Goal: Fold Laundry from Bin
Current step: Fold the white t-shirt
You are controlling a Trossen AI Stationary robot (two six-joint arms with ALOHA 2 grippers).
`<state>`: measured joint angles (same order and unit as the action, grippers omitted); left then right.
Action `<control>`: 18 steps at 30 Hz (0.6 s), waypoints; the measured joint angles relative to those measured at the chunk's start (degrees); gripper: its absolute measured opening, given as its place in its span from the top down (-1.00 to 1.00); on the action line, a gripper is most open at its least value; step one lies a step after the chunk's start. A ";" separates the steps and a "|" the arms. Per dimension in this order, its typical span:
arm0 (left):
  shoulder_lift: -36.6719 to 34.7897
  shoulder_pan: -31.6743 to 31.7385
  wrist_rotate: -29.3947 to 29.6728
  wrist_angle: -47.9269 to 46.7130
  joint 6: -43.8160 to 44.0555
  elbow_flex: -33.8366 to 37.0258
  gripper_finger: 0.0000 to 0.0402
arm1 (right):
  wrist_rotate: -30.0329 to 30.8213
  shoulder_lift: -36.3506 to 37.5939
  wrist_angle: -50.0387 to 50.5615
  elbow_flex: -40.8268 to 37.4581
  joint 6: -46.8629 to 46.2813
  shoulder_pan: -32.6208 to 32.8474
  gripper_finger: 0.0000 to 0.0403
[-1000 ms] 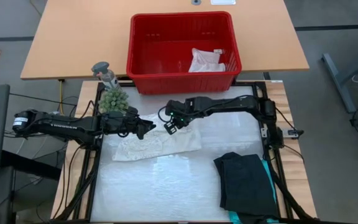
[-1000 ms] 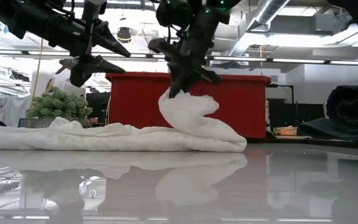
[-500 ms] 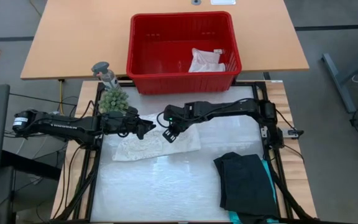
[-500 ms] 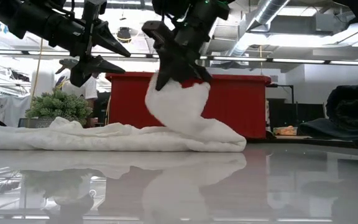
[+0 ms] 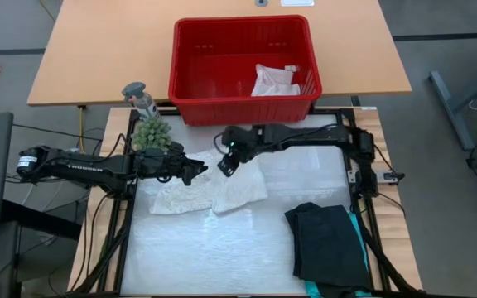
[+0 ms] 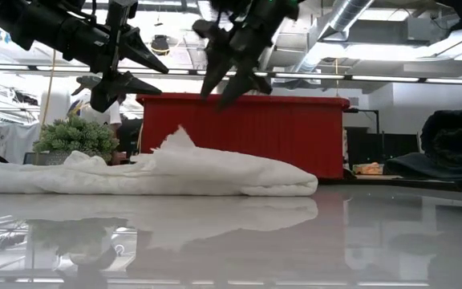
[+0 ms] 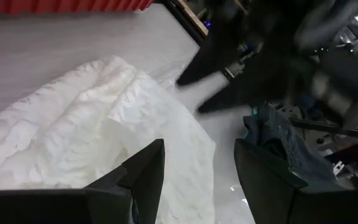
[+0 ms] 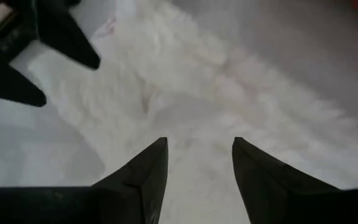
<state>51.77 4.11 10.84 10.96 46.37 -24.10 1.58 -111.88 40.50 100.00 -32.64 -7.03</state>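
No readable text, labels, brands or numbers anywhere in views.

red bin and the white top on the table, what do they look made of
The bin looks like moulded plastic, smooth with a slight sheen: uniform red, slotted sides, rolled rim. The white top looks like a soft, thin fabric, probably lace or crinkled cotton: it lies limp in folds, and the left wrist view shows a puckered, patterned surface. The exact fibre can't be told.

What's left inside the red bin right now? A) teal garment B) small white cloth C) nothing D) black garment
B: the high view shows only a small white cloth lying in the red bin, toward its right side; the black garment sits folded on the table.
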 joint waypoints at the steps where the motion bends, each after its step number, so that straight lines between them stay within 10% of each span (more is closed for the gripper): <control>1: -0.01 0.01 -0.22 0.00 0.06 0.00 0.09 | 0.92 0.71 0.62 0.07 0.26 -0.02 0.00; 8: -1.77 -0.01 -3.95 0.12 0.27 0.00 0.09 | -1.34 0.94 7.34 -0.08 18.14 6.70 0.07; 13: -3.59 0.01 -3.09 0.07 -0.06 0.02 0.09 | 10.45 0.96 5.35 -0.08 42.37 14.91 0.08; 18: -3.85 0.01 -3.10 -0.13 0.01 0.02 0.09 | 10.75 -0.73 0.26 0.20 46.37 17.95 0.06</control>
<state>47.92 4.12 7.74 10.83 46.37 -24.08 12.33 -112.60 40.76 100.20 13.73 10.93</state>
